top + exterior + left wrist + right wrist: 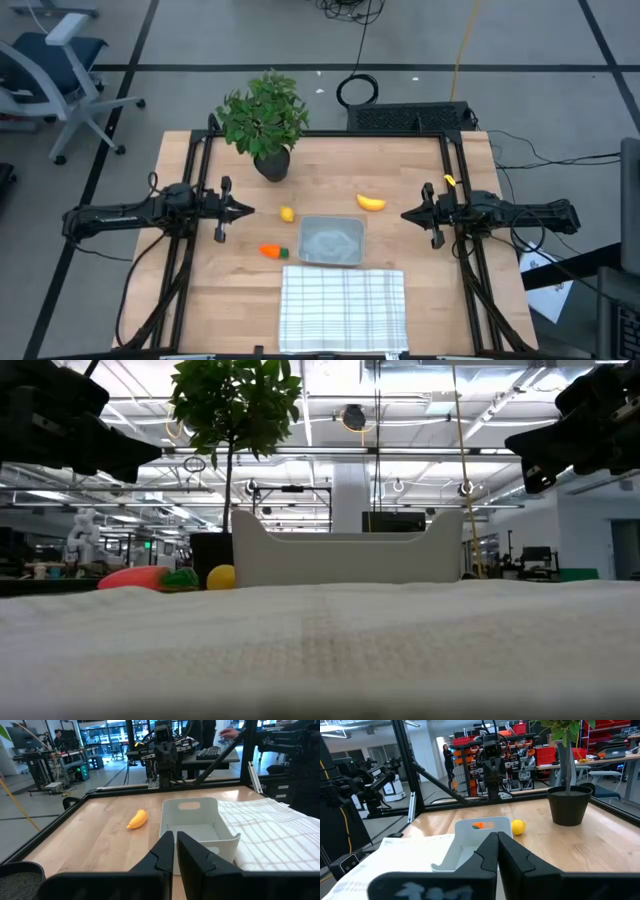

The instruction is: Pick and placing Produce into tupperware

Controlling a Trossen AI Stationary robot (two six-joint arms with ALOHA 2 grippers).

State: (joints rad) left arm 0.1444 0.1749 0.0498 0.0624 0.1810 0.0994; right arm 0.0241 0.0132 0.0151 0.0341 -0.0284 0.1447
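Observation:
The grey tupperware [332, 241] sits mid-table, its near edge at the checked cloth. The banana [371, 203] lies on the wood beyond its far right corner, the lemon [287, 213] to its far left, the carrot [271, 251] to its left. In the low view the carrot [148, 578] and lemon [221, 576] show left of the tupperware [345, 558]. My left gripper [247, 211] hovers shut at the table's left, above the wood, pointing at the lemon. My right gripper [406, 214] hovers shut at the right, near the banana. The left wrist view shows the banana [137, 819]; the right wrist view shows the lemon [518, 827].
A potted plant [265, 120] stands at the far left of the table, its dark pot [568, 805] close to the lemon. The white checked cloth [343, 308] covers the near middle. Black frame rails [197, 190] run along both sides. Bare wood lies between the grippers and the tupperware.

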